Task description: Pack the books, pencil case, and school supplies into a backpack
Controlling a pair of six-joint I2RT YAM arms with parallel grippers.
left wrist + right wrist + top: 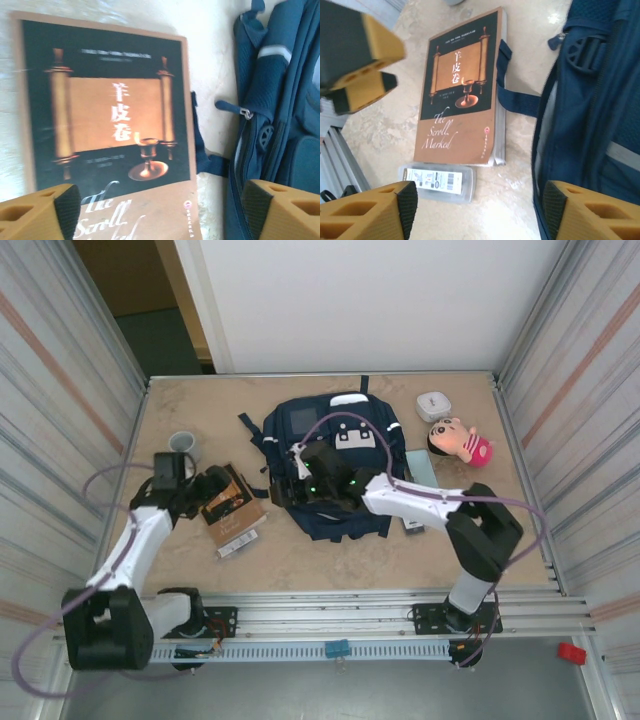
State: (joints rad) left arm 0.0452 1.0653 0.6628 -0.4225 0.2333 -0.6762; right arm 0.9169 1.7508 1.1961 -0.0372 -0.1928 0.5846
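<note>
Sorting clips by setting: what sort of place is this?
Probably a robot test cell, not a classroom: ribbed panel walls box in a stone-look table, and the left arm and right arm are bolted to an aluminium rail at its near edge.

Navy-blue backpack [335,523] lying flat at mid-worktop [330,565], white patches and dark square patch facing up, pale strip along the side zip. Book [457,90] with brown cover, dark panel and golden scroll picture, face up just left of the backpack, one navy strap reaching its edge. Small clear plastic case with barcode label, flat just beside the book's near end. Pale teal book, flat just right of the backpack.
</note>
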